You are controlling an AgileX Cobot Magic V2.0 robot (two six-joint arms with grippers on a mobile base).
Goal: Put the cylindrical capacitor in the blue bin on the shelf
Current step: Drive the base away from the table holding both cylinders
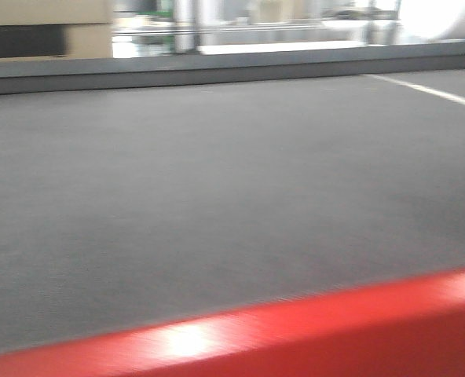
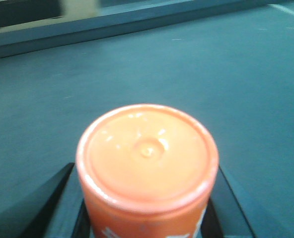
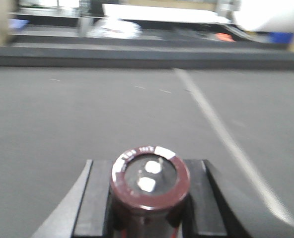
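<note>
**At both wrists: loads gripped, far background lost to blur**

At 6 o'clock in the right wrist view, the right gripper (image 3: 149, 201) is clenched on a dark maroon cylindrical capacitor (image 3: 149, 184). The capacitor stands upright, its ringed top and two pale metal terminals facing the camera. Black fingers (image 3: 92, 203) press its sides at 9 and 3 o'clock. Its lower body is cut off by the frame edge, and the white print around its rim is too smeared to read. Beyond it lies a flat grey tabletop (image 3: 87, 114), with a white painted line (image 3: 221, 134) running from 12 towards 5 o'clock. Past a dark raised kerb at 12 o'clock everything smears into pale shapes. Small blue patches (image 3: 281, 37) at 10 and 2 o'clock are too blurred to name.

At 6 o'clock in the left wrist view, the left gripper (image 2: 147, 208) grasps a glossy orange cylindrical canister (image 2: 147, 153). The canister's wide top hides where the black fingers meet its wall. White markings low on its side are cut off at the bottom edge.

The front view gives the same grey tabletop and a glossy red band (image 1: 311, 330) across 6 o'clock; what it belongs to cannot be told. At 12 o'clock, bright uprights and rails look like the stainless steel shelf (image 1: 189, 23), though blur dissolves its tiers and contents.
</note>
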